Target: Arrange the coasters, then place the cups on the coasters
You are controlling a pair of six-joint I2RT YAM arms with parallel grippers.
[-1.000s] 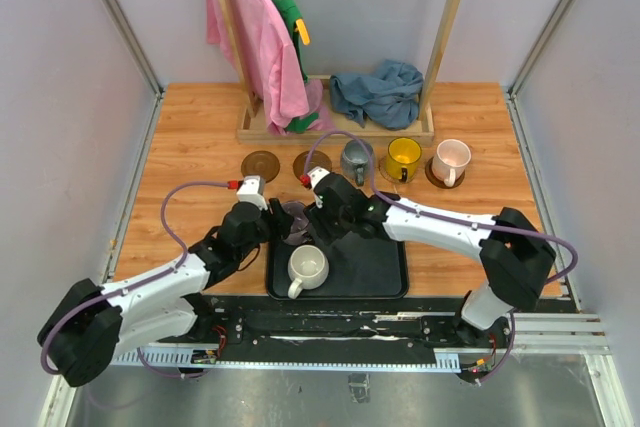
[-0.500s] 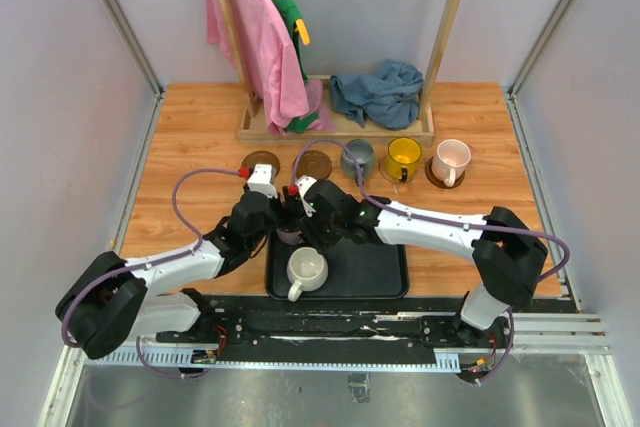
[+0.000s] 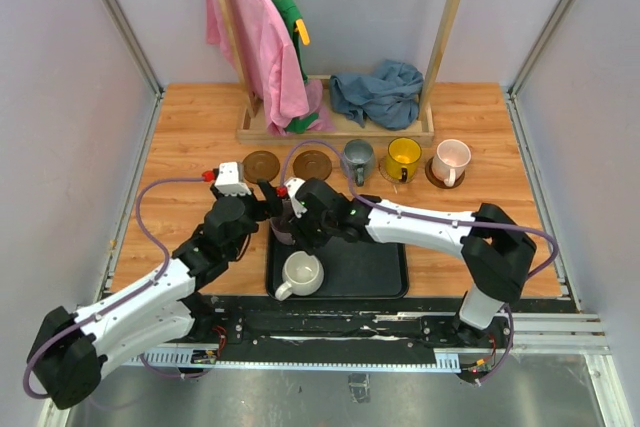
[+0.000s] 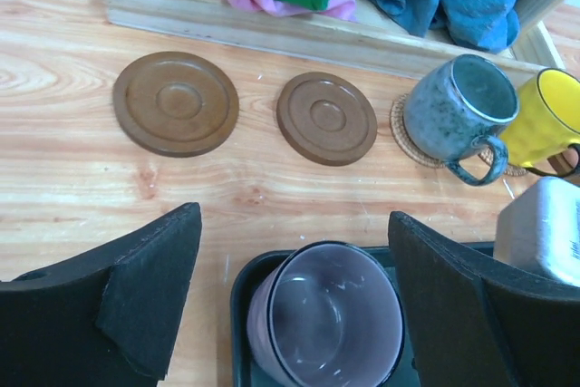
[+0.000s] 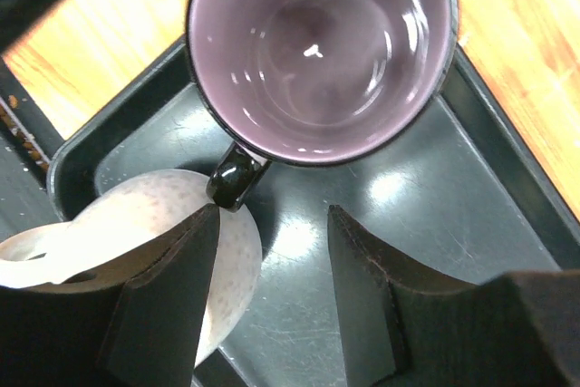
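- The left gripper [image 4: 294, 301] is being held wide open over the far-left corner of the black tray [image 3: 370, 267].
- Its padded fingers [image 4: 149, 287] are being shown on either side of the purple mug [image 4: 326, 324]. A gap is being left on each side, so nothing is being gripped.
- The purple mug is being seen upright and empty in that tray corner, with its handle being pointed towards the right gripper [image 5: 267, 269].
- The right gripper is being held about half open, and bare tray and part of the cream mug's side are being shown between its fingers. The purple mug's handle is being seen just at the tip of one finger; whether it is being touched cannot be told.
- The cream mug [image 3: 303, 272] is also being borne by the tray, near its front edge.
- The first brown coaster [image 4: 176, 103] and the second brown coaster [image 4: 326, 118] are being seen bare on the wooden table [image 3: 190, 137], side by side and apart.
- To their right in the same row, the grey-blue mug [image 4: 458, 106] is being borne by a tan woven coaster [image 4: 403, 124].
- The yellow mug [image 3: 404, 157] is being seen just beside it.
- The pink mug [image 3: 451, 159] is being borne by a dark coaster [image 3: 433, 173] at the row's right end.
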